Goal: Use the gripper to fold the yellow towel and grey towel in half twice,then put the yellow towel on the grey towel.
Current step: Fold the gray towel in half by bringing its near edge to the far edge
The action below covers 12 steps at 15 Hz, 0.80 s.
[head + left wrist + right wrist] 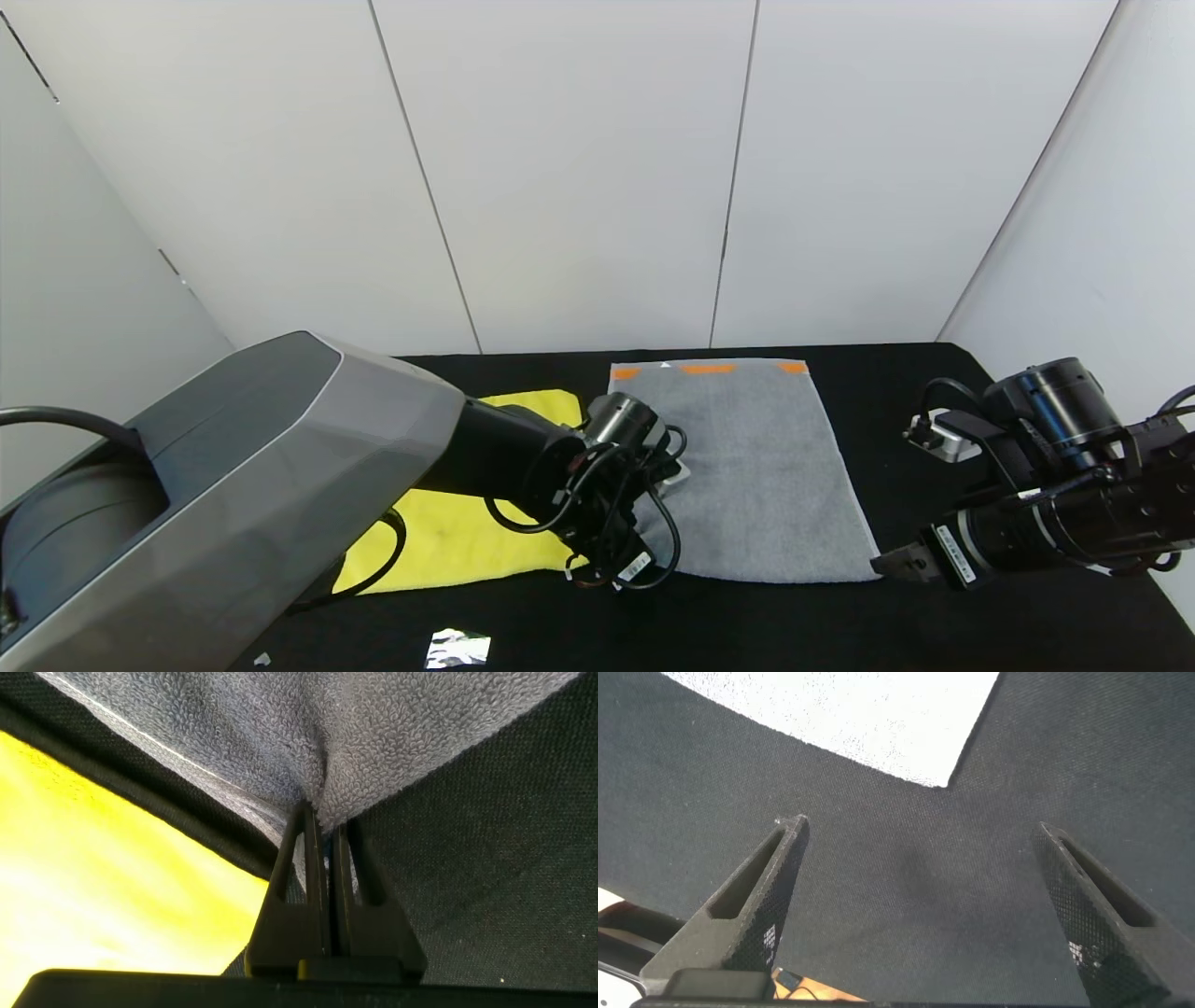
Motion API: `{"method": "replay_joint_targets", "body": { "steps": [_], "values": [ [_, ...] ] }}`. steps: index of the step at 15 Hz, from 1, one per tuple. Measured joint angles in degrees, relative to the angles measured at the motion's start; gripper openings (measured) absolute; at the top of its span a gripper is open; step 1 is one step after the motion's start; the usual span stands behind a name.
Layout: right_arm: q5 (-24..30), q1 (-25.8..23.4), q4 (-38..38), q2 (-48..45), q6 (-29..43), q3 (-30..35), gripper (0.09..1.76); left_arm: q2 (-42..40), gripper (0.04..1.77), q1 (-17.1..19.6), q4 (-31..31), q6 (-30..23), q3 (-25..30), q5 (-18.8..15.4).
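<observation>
my left gripper (326, 826) is pinched on the near left corner of the grey towel (747, 467), which lies flat on the black table (896, 616) beside the yellow towel (467, 537). the terry looks soft and limp and will likely drape, so corners seem the best hold. my right gripper (920, 835) hovers spread wide near the other near corner, holding nothing.

Black table cloth (934, 616) — crumpled foil scrap (457, 648) (near front edge).
</observation>
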Motion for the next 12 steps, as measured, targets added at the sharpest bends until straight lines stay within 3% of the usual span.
{"method": "replay_joint_targets", "body": {
  "steps": [12],
  "values": [
    [-2.2, 1.3, 0.0, 7.2, -3.0, -2.6, 1.71, -1.8, 0.13, -0.3, -0.1, -0.3, -0.1, -0.2]
  ]
}}
